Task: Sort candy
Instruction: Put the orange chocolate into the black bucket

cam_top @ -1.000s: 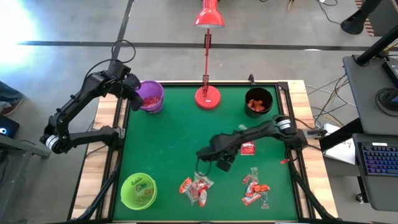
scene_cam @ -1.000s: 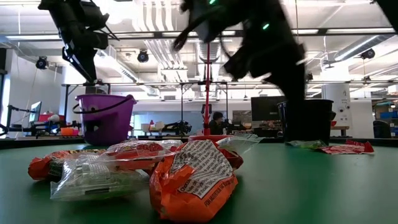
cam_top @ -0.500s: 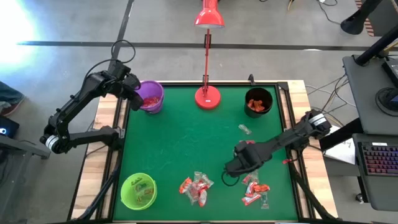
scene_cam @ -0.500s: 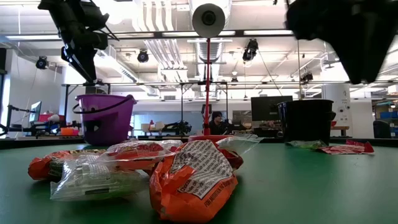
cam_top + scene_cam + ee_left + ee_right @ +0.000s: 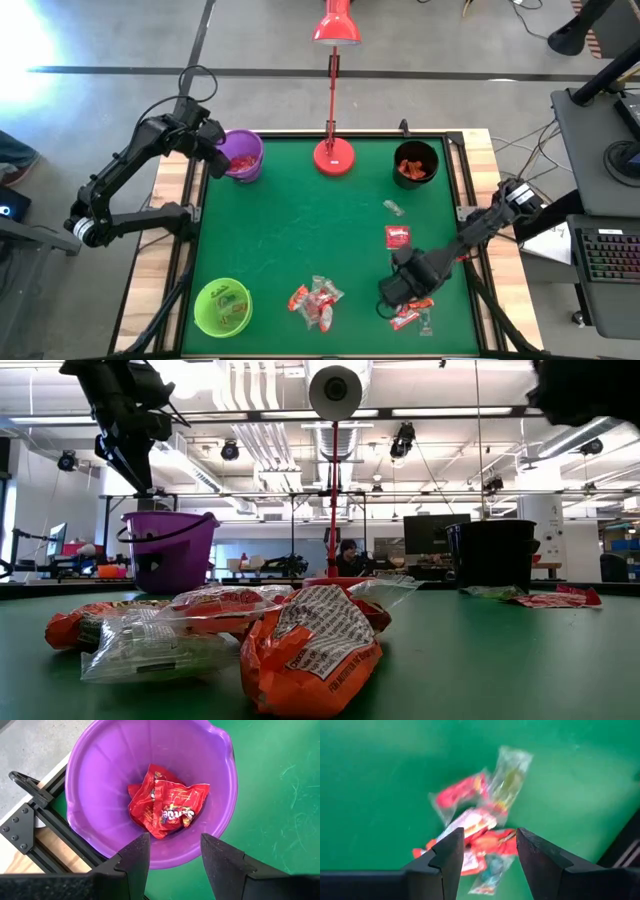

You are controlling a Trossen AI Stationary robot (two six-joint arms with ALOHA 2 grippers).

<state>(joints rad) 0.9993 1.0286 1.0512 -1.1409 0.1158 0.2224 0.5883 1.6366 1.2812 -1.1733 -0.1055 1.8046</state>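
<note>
Illumination is bright and even across the counter [image 5: 300, 240], with only soft shadows. Strong glare washes out the floor beyond the counter's far-left corner. In the low view, ceiling lights [image 5: 440, 412] glare. The candy [image 5: 477, 827] under the right wrist camera is motion-blurred.

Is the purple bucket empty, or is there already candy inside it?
Not empty. The purple bucket holds red wrapped candy lying at its bottom, seen from the left wrist view looking down between the open fingers.

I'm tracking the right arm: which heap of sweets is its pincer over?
The heap near the table's right front corner, red and clear wrappers. The right pincer hangs open above it; the other heap lies farther left.
</note>
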